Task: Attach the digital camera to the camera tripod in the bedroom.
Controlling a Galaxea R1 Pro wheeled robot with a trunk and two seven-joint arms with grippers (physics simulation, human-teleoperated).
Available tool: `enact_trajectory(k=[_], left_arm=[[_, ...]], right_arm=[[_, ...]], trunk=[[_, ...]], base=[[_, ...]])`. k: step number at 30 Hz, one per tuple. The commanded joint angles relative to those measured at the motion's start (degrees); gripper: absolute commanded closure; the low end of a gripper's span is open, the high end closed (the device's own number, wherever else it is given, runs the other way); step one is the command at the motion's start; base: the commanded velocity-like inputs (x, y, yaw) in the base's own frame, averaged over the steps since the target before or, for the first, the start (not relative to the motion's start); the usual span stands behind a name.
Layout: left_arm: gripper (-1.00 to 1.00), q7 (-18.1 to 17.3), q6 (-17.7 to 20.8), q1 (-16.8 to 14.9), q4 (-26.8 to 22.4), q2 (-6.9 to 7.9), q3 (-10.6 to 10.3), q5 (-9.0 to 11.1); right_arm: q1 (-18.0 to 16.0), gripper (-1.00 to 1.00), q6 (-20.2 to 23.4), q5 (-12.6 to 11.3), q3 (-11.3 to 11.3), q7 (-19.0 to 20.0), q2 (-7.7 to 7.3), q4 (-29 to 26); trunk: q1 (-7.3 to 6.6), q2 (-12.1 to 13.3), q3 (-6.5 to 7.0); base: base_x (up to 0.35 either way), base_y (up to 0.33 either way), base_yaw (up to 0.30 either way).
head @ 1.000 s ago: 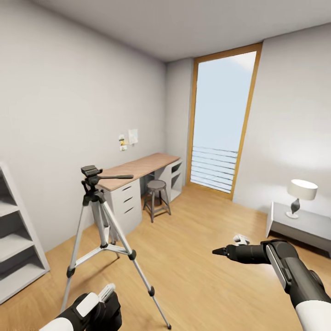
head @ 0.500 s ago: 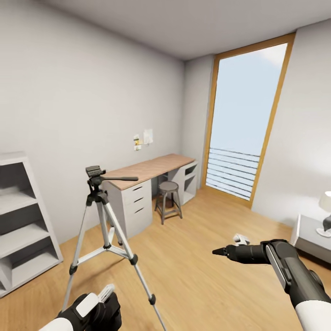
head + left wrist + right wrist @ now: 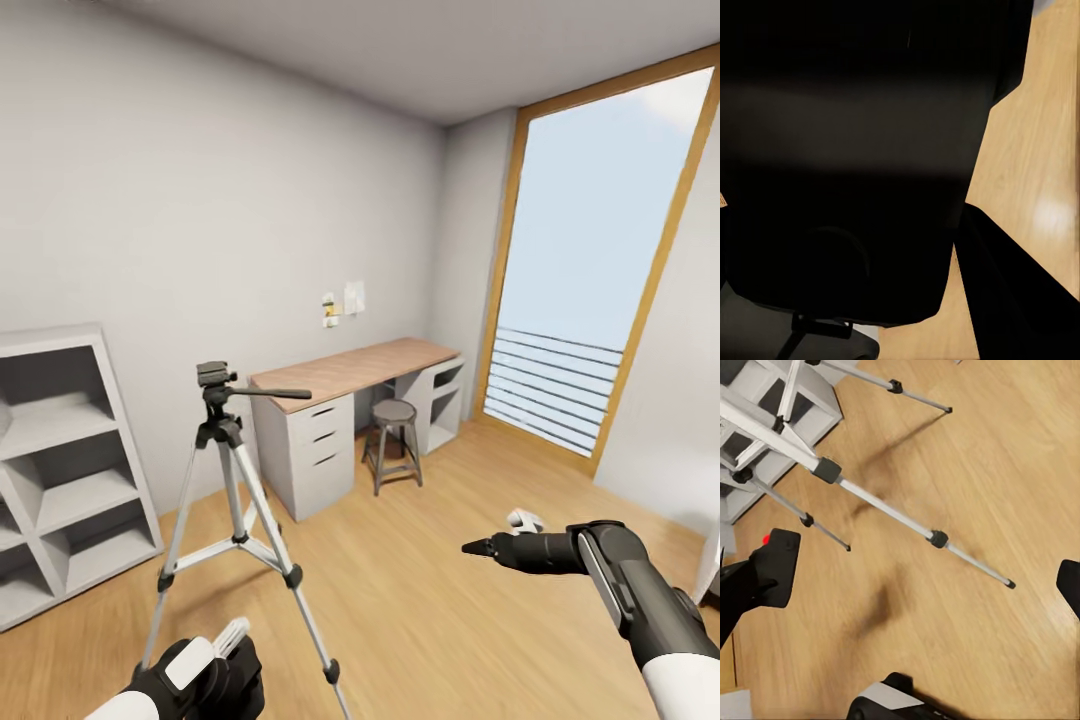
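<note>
Camera tripod (image 3: 232,500) standing on the wood floor (image 3: 420,590) between shelving (image 3: 60,470) and bench (image 3: 350,368), just beyond the left gripper (image 3: 225,650) clenched on the digital camera (image 3: 774,566); right gripper (image 3: 478,547) state unclear.

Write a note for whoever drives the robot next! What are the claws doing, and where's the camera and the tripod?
Left claw: low in front of the robot, seems shut on the camera.
Right claw: open, empty, out over the floor.
Tripod: standing ahead-left, between the shelf and the desk, head bare.
Done: camera picked up.
Left: roll closer, set camera on the tripod head.
</note>
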Motion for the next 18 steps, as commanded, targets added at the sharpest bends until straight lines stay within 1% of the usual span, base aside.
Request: enact_trajectory(k=[1,5,9,18], left_arm=[[1.00,0.38,0.33,-0.04,-0.11,-0.04,0.47,0.21],[1.00,0.39,0.33,-0.04,-0.12,-0.06,0.47,0.21],[1.00,0.38,0.33,-0.04,-0.09,-0.04,0.47,0.23],[1.00,0.39,0.33,-0.04,-0.11,-0.12,0.47,0.46]], right_arm=[[-0.04,-1.00,0.38,0.03,-0.09,0.22,-0.02,-0.03],[-0.04,-1.00,0.38,0.03,-0.10,0.20,-0.06,-0.03],[-0.04,-1.00,0.38,0.03,-0.11,0.19,-0.07,-0.03],[-0.04,-1.00,0.38,0.03,-0.10,0.26,-0.08,-0.03]], trunk=[[0.04,-0.09,-0.11],[0.04,-0.09,-0.11],[0.04,-0.09,-0.11],[0.04,-0.09,-0.11]], base=[[0.162,-0.256,0.274],[0.162,-0.237,0.274],[0.155,-0.166,0.274],[0.036,-0.031,0.274]])
